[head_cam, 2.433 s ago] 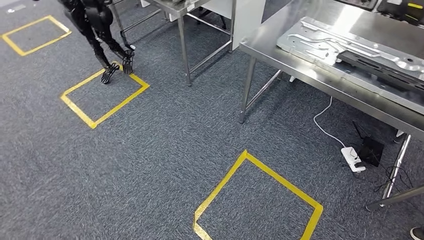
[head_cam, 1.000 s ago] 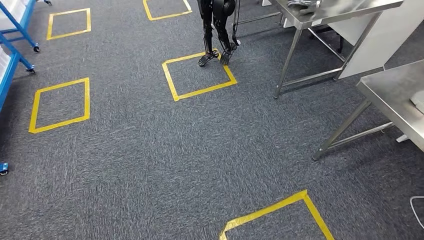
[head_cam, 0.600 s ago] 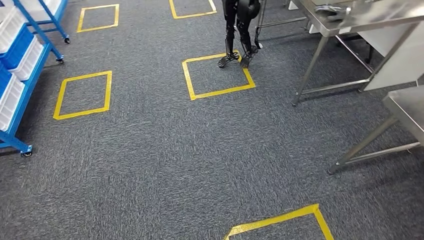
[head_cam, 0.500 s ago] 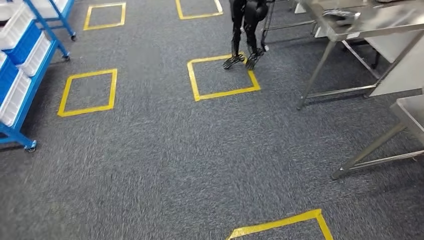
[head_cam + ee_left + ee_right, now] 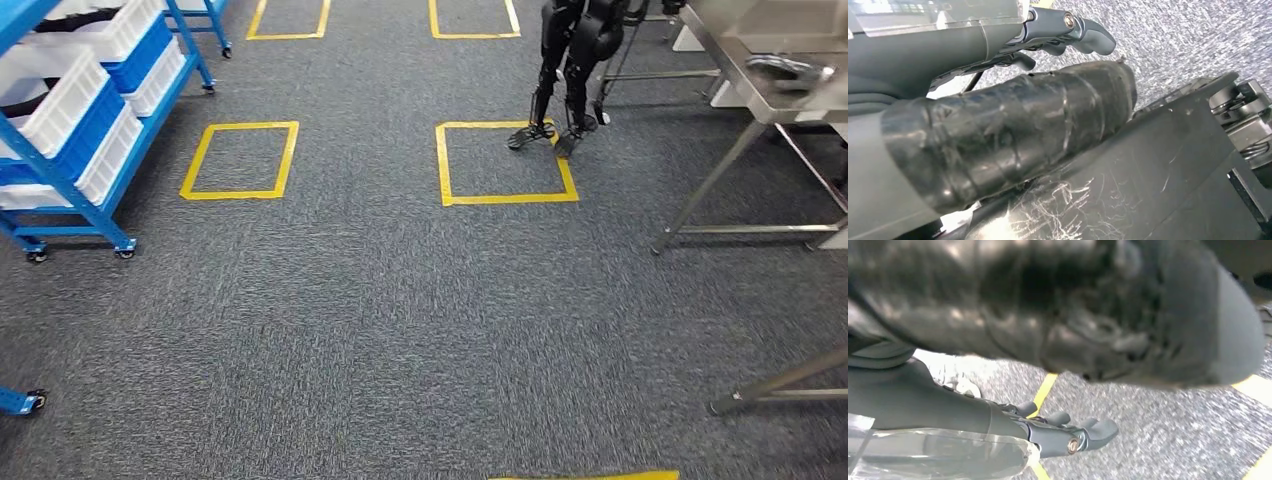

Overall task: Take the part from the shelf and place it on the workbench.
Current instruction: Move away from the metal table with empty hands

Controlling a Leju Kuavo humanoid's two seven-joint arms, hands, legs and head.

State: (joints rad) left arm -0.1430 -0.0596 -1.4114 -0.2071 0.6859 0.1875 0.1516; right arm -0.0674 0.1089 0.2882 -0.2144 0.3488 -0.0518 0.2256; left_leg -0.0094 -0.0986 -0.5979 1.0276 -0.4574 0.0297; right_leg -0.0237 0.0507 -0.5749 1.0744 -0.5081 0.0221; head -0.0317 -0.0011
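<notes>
Grey speckled carpet floor [image 5: 380, 320] marked with yellow tape squares [image 5: 505, 162]. A blue wheeled metal shelf rack [image 5: 95, 215], at left, carries white plastic bins [image 5: 60, 100]. A stainless-steel workbench [image 5: 745, 75], at right, bears a shiny metal part [image 5: 790, 68].

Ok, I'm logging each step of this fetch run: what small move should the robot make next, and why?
Probably keep turning left and step toward the blue shelf. Its white bins sit at the far left edge of the head view, well beyond arm's length, and the left hand and right hand hang over the carpet holding nothing, so there is no part to carry yet.
</notes>
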